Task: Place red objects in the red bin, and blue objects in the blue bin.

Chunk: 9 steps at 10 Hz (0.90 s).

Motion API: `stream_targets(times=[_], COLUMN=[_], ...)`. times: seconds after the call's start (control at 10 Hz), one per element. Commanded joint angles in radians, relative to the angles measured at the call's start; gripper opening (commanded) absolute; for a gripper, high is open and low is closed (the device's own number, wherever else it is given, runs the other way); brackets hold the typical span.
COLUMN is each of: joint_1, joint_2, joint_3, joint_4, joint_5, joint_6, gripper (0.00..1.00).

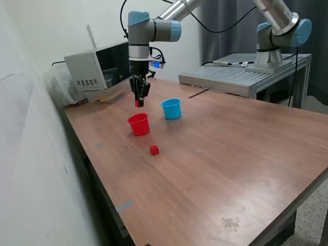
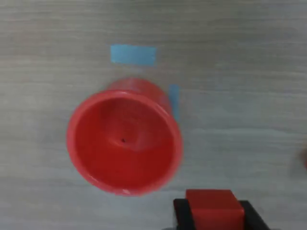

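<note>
Above the red cup (image 1: 139,124), toward the back of the bench (image 1: 220,169), the gripper (image 1: 139,102) hangs with its fingers pointing down and a red cube (image 1: 138,103) pinched between the tips. The wrist view confirms the grasp: the held cube (image 2: 213,209) sits squeezed between two dark fingers (image 2: 181,212), with the open mouth of the cup (image 2: 123,143) below and somewhat to one side of it. The cup's interior looks empty, as far as can be seen.

Step in hand, as I read it: carrying a red cube to the red bin, release not yet made.

- Second red cube (image 1: 154,149) lies loose on the bench, near the red cup on the side toward the front edge.
- Light blue cup (image 1: 171,108) stands upright just beside the red cup, on the exterior view's right, the two apart.
- No dark blue cubes visible in either view; whether any sit inside the blue cup cannot be told.
- Two patches of blue tape (image 2: 133,54) on the bench surface next to the red cup.

Next move, by judgement: the cube is not centred over the cup mouth, so a small lateral shift to bring it over the middle, then a modest descent and opening of the fingers. Dropped from where it hangs, it may clip the rim.
</note>
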Motion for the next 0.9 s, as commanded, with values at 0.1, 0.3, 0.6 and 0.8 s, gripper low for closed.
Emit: stream_targets(times=[0.1, 0.3, 0.6, 0.8], joint_1=[-0.022, -0.048, -0.066, -0.066], joint_2=[0.044, 0.044, 0.046, 0.043], joint_3=[-0.002, -0.007, 0.002, 0.007], joint_4=[-0.004, -0.018, -0.024, -0.026], joint_5=[-0.001, -0.001, -0.001, 0.001], joint_6=[0.000, 0.000, -0.008, -0.008], gripper=[0.00, 0.00, 0.00, 1.00])
